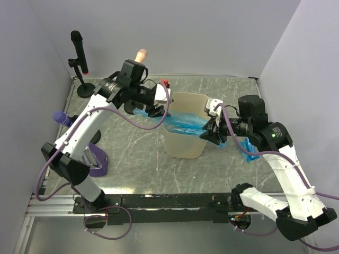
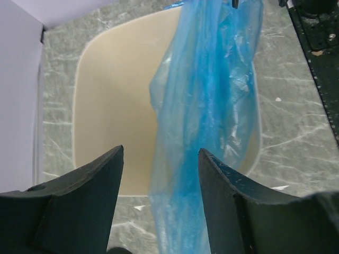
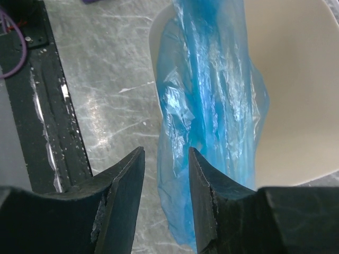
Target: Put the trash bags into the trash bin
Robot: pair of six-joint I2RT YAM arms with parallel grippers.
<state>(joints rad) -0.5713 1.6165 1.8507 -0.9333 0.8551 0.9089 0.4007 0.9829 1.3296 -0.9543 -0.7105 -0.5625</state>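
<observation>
Left jaws wide open, right jaws about half open; both straddle the blue trash bag (image 1: 183, 123), neither pinching it. The bag bridges the trash bin (image 1: 183, 148) rim mid-desk (image 1: 132, 153), probably positioned to sag in. More blue plastic (image 1: 248, 149) sits right of the bin.

No readable text, label, brand or number in any view.

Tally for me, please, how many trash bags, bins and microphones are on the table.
Cream-beige plastic trash bin: 1
Blue plastic trash bags: 2, a stretched bag across the bin's rim and a crumpled bag lying farther right, seemingly separate
Black microphone on a stand: 1
Total: 4
</observation>
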